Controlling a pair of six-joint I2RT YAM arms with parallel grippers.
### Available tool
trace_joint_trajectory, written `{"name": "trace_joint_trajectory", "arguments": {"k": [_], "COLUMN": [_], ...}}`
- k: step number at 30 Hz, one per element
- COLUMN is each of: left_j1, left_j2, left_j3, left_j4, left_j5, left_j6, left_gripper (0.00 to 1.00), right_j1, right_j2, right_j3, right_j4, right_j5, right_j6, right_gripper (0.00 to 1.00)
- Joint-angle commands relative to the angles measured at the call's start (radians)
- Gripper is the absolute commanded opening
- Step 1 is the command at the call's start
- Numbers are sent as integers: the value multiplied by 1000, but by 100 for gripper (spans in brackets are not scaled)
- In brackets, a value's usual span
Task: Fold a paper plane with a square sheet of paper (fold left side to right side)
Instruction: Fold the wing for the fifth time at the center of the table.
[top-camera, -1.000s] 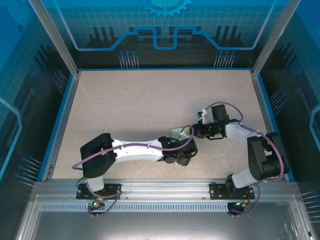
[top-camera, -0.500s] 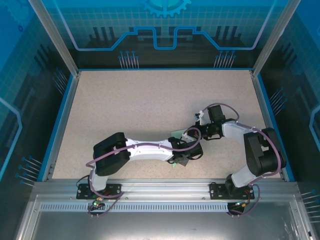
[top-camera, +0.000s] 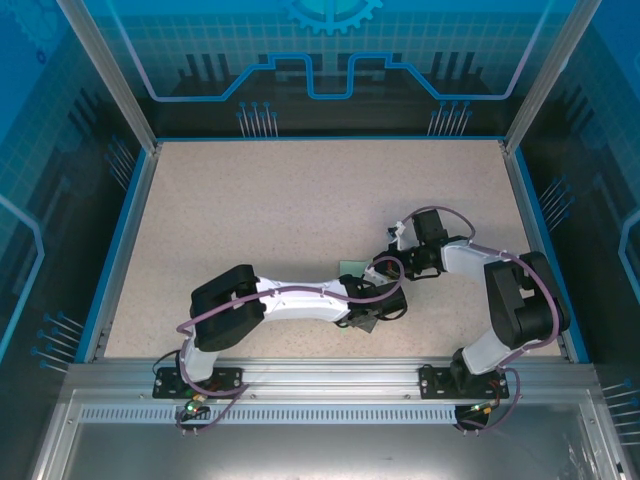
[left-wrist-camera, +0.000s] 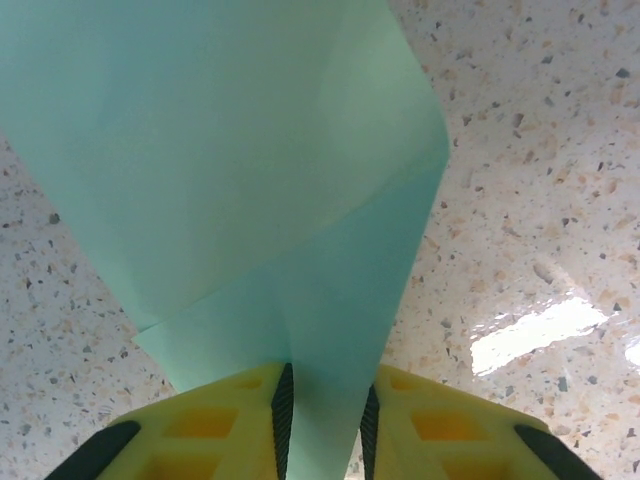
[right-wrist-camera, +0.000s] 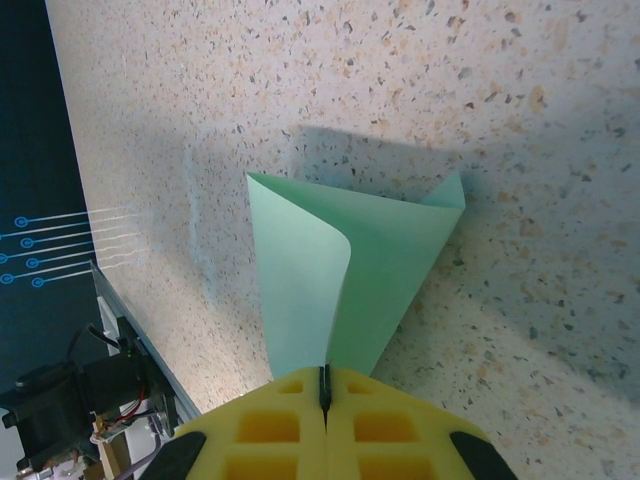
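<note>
Left gripper (left-wrist-camera: 322, 405) barely shifted, closing on paper (left-wrist-camera: 230, 150)

Overhead rear view over the table (top-camera: 250, 200); close downward wrist views, perhaps both on one sheet (left-wrist-camera: 250, 150).

A thin, pale mint-green square sheet of paper (right-wrist-camera: 385, 265), plain and unmarked, is folded over into a pointed wedge. In the right wrist view one flap curls loosely over the other. The wedge widens away from the right tool (right-wrist-camera: 325, 385), which pinches its narrow end, and it casts a shadow on the speckled surface (right-wrist-camera: 500, 100). In the left wrist view, the left tool (left-wrist-camera: 325, 410) closes around another narrow part, with overlapping layers fanning outward.
</note>
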Motion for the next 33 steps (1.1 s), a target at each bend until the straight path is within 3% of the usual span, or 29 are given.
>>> {"name": "trace_joint_trajectory", "arguments": {"k": [1, 5, 13, 19, 24, 33], "left_j1": [-7, -6, 16, 67, 134, 255], "left_j2": [23, 13, -52, -111, -172, -188], "left_j3": [25, 13, -39, -98, -189, -351], "left_j4": [-14, -2, 83, 180, 344, 651], "left_j5": [13, 25, 105, 249, 413, 669], "left_j6": [5, 5, 10, 0, -33, -143], "left_gripper": [22, 13, 7, 5, 5, 4], "right_j1": [17, 14, -37, -104, -129, -121], "right_j2": [12, -12, -213, -409, -504, -550], "right_j3": [29, 39, 20, -42, -105, -239], "right_j4": [-16, -24, -61, -131, -155, -97], "right_j5": [1, -8, 86, 194, 215, 180], "right_j6": [-8, -28, -57, -94, -119, -110], "right_gripper": [1, 11, 55, 75, 81, 76]}}
